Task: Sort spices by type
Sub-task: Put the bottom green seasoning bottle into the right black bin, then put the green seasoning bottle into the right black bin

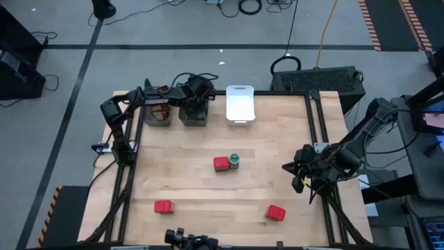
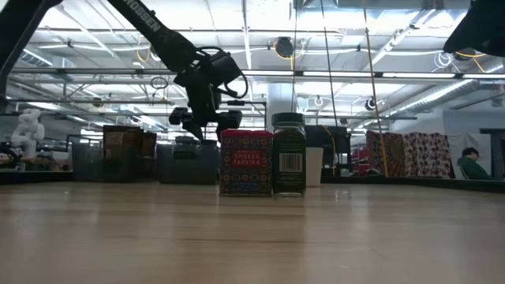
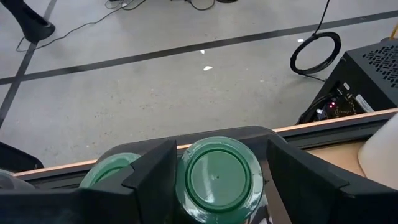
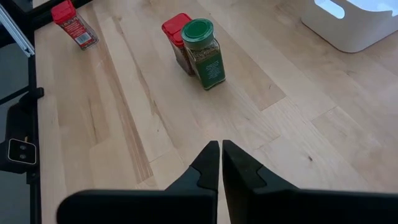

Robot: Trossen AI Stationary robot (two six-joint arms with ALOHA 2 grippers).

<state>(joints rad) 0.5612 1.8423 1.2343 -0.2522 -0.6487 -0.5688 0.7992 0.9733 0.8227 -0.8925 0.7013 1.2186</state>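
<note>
My left gripper reaches over the middle dark grey bin at the table's far edge and is part open around a green-lidded jar. A second green lid shows beside it in that bin. Brown packets stand in the left dark bin. A red tin and a green-lidded jar stand upright, side by side, at mid-table. Two more red tins lie near the near edge. My right gripper is shut, touches nothing, and hovers at the table's right side. My left gripper comes from above, slanting forward and down, with one finger on each side of the jar just below its green lid. The jar stands upright between them, inside the bin. Whether its base rests on the bin floor is hidden.
A white bin sits at the far edge, right of the dark bins. Bare wood lies between the mid-table pair and the bins. A black frame rail runs along the table's right edge. A person sits far behind the table.
</note>
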